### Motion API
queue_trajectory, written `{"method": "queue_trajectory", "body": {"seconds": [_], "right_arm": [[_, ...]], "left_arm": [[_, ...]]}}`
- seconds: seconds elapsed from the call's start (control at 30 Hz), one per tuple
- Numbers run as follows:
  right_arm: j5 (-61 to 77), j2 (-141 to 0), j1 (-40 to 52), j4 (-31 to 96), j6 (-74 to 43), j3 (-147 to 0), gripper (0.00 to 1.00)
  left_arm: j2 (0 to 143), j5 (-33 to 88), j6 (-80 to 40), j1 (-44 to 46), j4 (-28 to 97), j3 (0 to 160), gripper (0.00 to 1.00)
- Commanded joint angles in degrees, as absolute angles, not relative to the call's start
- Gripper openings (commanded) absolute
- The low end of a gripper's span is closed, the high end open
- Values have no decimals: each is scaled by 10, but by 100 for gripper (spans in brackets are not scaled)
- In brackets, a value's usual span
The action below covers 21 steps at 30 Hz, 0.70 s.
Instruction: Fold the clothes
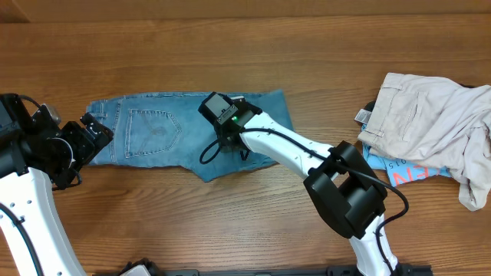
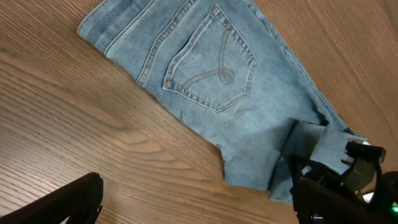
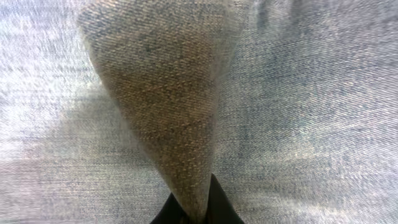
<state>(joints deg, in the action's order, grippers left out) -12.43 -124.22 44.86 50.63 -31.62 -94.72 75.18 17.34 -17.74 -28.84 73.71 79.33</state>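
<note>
i get even, bright light from above — soft shadows only, a mild sheen on the table (image 1: 230, 46). the right wrist view sits too close: jeans (image 3: 298, 93) weave crisp mid-frame, blurring toward the edges.

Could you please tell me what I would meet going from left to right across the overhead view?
Left gripper → jeans' back pocket → right gripper → beige trousers.
</note>
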Motion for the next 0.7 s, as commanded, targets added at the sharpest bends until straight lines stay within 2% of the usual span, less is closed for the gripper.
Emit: {"method": "queue_trajectory", "body": {"seconds": [0.0,0.13,0.3,0.67], "right_arm": [[-135,-1245,428,529,-353,-1004,4],[-125,-1245,423,552,-398,-1031,4],[-33,-1245,427,516,-438,-1031,4],[-24,-1245,450,460,-539,-1031,5]], "left_arm": [[753,174,-162,-285,735,796,100],[753,174,-163,-285,735,796,100],[753,174,-163,-285,735,796,100],[753,174,-163,-285,740,796,100]]}}
